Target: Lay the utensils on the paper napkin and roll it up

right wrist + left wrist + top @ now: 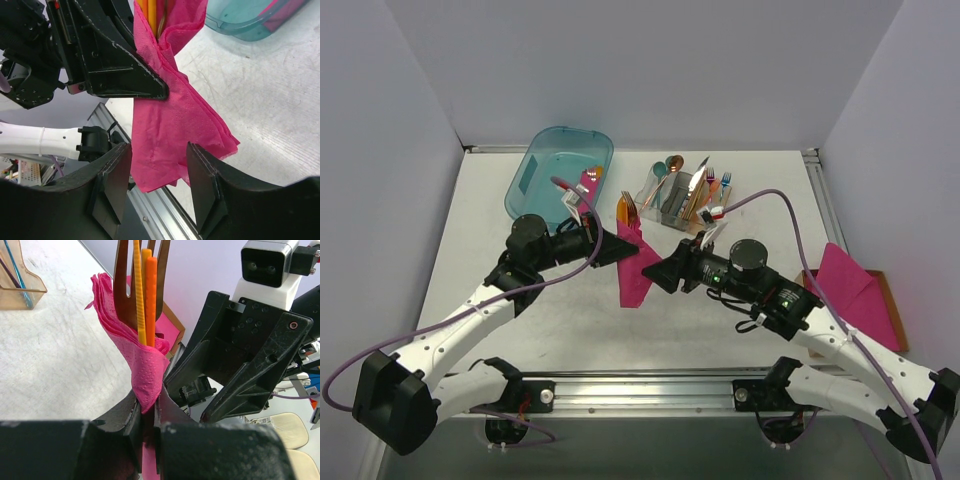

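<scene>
**Loose bundle in mid-air, one pinch holding it**

The left gripper (148, 407) is nearly shut, its jaws pinching the napkin (175, 125) at a narrow waist. The utensils (149, 300) stand upright out of the wrap above that pinch. The whole bundle hangs above the table (570, 320), between the two arms and in front of the holder (675, 195).

The right gripper (159, 170) is about half open. Its jaws stand on either side of the napkin's loose lower end, close to the paper, but no firm grip shows.

Risks from here:

- **Utensils slipping:** The wrap is a crumpled fold, not a tight roll. If the left pinch eases or the bundle tilts, the utensils could slide out.
- **Paper tearing:** The napkin is thin. If the right jaws close and pull or twist against the left pinch, it would likely rip at the waist.
- **Unrolling:** The lower end fans out in loose layers. If the right jaws catch only some of them, the rest would be left flapping and the roll would open.
- **Collision:** The grippers are very near each other, so a small misjudged move could knock them together and jolt the bundle free
</scene>
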Robot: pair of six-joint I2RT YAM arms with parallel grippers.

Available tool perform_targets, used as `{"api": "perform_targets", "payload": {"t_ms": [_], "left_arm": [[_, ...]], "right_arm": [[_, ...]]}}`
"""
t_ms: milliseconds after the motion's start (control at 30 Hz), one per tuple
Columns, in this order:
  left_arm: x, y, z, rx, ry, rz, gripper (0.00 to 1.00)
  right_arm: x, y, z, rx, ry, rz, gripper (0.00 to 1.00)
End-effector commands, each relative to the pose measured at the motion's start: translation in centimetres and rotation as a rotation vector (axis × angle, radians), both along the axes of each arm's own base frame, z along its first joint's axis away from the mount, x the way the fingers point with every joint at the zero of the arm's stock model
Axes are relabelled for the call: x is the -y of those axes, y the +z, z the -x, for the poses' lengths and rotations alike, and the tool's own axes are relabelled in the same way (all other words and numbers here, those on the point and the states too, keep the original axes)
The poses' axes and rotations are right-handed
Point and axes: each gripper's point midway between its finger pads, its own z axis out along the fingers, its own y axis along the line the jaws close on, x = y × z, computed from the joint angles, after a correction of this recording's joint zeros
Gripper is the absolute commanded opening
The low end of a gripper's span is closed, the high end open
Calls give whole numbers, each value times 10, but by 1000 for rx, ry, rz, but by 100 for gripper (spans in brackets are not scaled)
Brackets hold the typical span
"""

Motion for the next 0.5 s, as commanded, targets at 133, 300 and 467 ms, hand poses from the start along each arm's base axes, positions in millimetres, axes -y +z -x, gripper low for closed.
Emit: {"api": "perform_targets", "payload": {"t_ms": [133,300,467], "left_arm": [[1,22,0,68,-5,47,2],[2,26,3,65,-27,67,2],[4,32,9,66,-54,87,2]], "right_arm": [[-12,18,2,47,51,-75,47],[-13,12,0,39,43,-67,47],[-17,10,-3,37,44,-63,47]]}}
